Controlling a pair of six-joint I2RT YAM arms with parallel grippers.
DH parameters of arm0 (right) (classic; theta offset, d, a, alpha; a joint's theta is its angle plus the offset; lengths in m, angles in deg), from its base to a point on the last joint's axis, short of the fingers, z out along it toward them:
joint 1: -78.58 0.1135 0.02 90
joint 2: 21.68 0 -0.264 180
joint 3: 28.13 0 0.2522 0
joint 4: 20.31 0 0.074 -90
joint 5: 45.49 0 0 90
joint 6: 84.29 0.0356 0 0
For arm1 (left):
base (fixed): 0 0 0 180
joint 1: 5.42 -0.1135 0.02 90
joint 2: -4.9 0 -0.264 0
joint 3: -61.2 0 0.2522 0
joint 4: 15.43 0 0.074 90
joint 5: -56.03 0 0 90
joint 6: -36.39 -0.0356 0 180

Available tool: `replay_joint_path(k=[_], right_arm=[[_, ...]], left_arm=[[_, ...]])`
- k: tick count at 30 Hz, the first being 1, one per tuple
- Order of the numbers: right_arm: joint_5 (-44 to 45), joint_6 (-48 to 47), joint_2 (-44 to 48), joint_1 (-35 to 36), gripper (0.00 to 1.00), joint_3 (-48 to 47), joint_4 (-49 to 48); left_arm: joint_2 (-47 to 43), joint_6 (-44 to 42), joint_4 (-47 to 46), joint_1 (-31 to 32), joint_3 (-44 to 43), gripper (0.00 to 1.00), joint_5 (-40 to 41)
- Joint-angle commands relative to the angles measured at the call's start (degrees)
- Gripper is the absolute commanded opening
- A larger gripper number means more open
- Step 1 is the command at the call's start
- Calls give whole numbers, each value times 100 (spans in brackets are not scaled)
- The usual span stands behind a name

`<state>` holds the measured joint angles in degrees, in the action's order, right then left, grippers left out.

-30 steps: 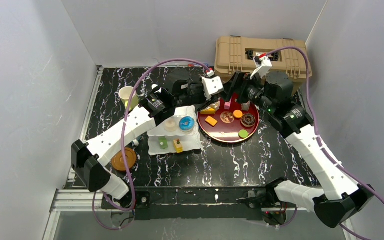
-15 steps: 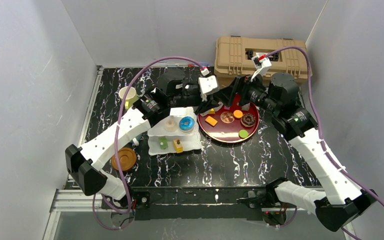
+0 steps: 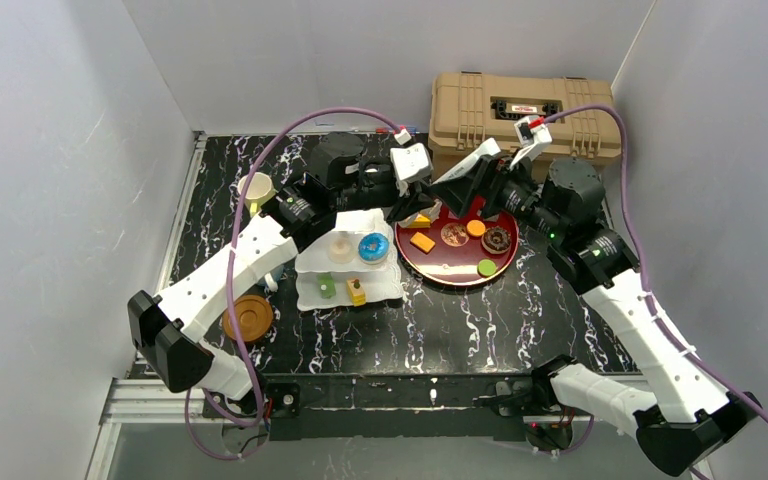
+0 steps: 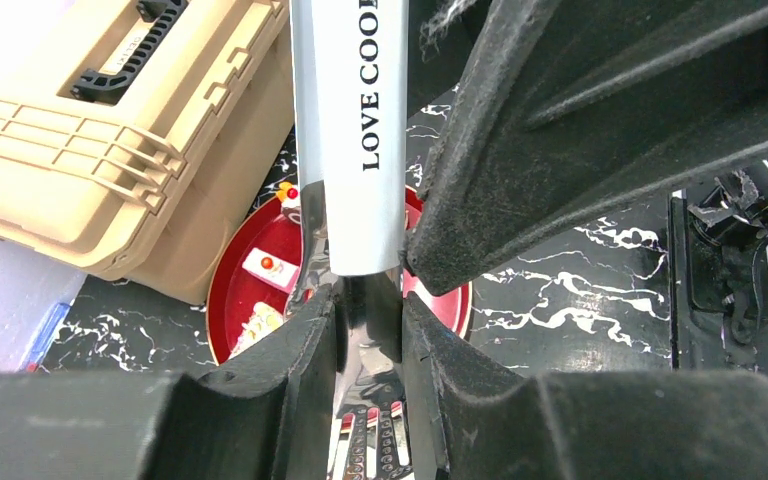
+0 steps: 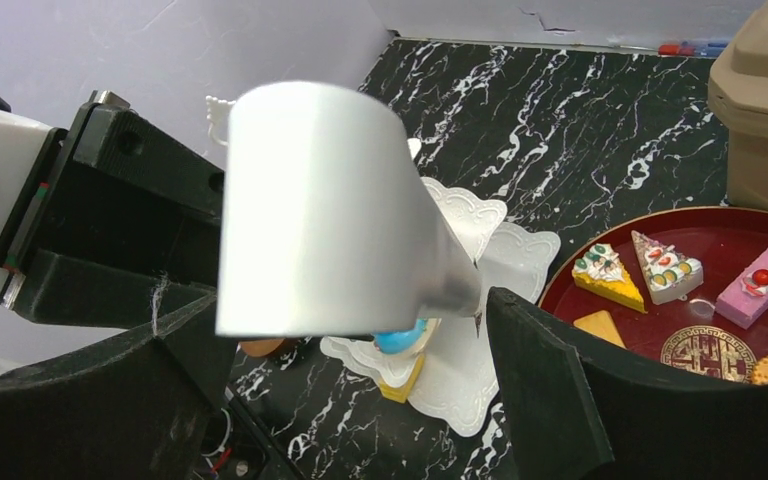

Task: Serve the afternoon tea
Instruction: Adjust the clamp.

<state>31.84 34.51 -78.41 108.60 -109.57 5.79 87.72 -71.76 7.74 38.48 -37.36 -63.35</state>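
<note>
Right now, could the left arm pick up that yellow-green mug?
Probably not yet. The left tool is shut on a silver utensil by the red plate, so it has no free grip. The yellow-green mug itself stands uncovered close beside that arm.

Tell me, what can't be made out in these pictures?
Left wrist view: the lettering on the silver utensil is cut off by the top edge.
Top view: the red tray's far side is hidden under the left end effector and right end effector.
Right wrist view: the utensil covers much of the cake stand.
Top view: the left arm partly hides the coaster.
</note>
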Motion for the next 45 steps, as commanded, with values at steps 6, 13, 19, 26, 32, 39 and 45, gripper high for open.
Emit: replay_joint_path(k=[6, 13, 19, 26, 32, 39, 45], right_arm=[[-116, 264, -153, -14, 91, -44, -643], [-210, 234, -321, -14, 86, -154, -620], [-84, 210, -278, -14, 73, -77, -637], [39, 132, -254, -14, 65, -153, -579], [237, 11, -151, -14, 56, -149, -424], [467, -5, -104, -14, 52, -115, -303], [669, -17, -93, -14, 48, -114, -183]], left_arm=[[-237, 108, -147, -22, -189, 0, -193], [-256, 151, -132, -20, -200, 0, -278], [-258, 186, -143, -20, -189, 0, -304], [-274, 96, -113, -22, -170, 0, -255], [-267, 51, -115, -22, -148, 2, -146], [-232, 42, -150, -22, -170, 28, -72], [-249, 5, -95, -21, -213, 58, -20]])
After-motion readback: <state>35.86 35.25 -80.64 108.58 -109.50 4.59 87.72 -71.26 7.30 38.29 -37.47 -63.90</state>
